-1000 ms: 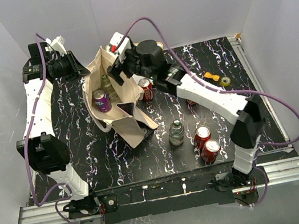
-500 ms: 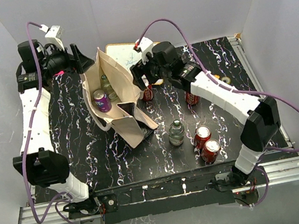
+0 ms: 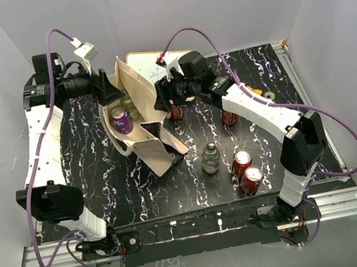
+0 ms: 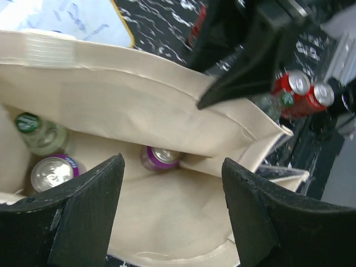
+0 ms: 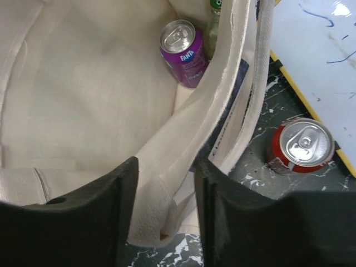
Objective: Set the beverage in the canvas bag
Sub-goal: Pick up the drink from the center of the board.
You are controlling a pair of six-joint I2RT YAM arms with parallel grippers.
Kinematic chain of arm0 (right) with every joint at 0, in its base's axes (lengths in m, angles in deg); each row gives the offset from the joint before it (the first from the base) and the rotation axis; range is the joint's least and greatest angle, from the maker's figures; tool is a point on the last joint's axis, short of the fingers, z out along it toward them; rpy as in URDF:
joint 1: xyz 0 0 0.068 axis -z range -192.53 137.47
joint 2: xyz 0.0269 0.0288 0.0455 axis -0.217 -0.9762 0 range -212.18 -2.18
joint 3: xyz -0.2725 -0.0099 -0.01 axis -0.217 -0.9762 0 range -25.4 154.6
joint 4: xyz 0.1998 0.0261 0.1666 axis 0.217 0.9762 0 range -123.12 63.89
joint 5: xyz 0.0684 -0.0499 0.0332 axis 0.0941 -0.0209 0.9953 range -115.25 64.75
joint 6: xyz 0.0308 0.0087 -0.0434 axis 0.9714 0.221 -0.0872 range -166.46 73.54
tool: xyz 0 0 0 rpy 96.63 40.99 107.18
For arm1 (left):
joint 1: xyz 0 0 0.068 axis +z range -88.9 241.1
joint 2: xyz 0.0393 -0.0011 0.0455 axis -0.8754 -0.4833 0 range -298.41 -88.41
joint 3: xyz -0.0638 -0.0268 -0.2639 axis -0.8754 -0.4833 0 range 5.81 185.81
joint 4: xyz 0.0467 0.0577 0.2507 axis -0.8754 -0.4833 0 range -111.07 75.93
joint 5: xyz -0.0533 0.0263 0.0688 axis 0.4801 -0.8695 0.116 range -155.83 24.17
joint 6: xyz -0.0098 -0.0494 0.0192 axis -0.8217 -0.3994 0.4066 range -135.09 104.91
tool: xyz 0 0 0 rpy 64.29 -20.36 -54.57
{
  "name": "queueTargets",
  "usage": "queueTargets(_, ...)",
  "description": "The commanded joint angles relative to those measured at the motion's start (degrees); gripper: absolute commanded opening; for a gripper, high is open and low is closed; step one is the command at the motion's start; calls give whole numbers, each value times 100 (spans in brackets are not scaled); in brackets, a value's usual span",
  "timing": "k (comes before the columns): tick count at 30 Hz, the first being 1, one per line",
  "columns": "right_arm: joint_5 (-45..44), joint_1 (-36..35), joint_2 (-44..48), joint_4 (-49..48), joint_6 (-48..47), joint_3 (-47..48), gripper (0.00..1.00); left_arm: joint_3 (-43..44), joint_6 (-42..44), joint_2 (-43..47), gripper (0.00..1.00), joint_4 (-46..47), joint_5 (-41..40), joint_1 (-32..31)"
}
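Right pincer (image 5: 166,169) narrow, straddling canvas bag (image 5: 83,100) wall; left pincer (image 4: 172,164) wide over mouth. Bottle (image 5: 212,25) mostly hidden behind wall beside purple can (image 5: 182,53); red can (image 5: 303,146) outside on counter (image 5: 258,183).

Left hand (image 3: 109,90) swung in over canvas bag (image 3: 157,147) left rim; right hand (image 3: 161,100) pulled back, narrowed, straddling right wall.

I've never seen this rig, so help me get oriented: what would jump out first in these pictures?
The tall beige canvas bag stands open toward the far left of the black marbled table, with a purple Fanta can inside. The left tool hangs open over its mouth, and the right tool straddles its right wall. Red cans stand on the table outside.
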Motion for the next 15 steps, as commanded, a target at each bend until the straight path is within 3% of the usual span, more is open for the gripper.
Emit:
queueTargets(1, 360, 3, -219, -54, 64, 658, 37, 137, 1483, 48, 69, -1572, 182, -380)
queueTargets(4, 249, 65, -192, 212, -38, 971, 12, 211, 2180, -130, 69, -2262, -33, -680)
queueTargets(5, 166, 85, -139, 255, -106, 1032, 8, 223, 2360, -187, 69, -2444, -64, -736)
queueTargets(11, -129, 183, 177, 456, -761, 1167, 8, 63, 3352, -327, 70, -3130, -72, -889)
queueTargets(15, 6, 191, 401, 456, -1225, 717, 8, -374, 3584, -201, 70, -3179, -139, -938)
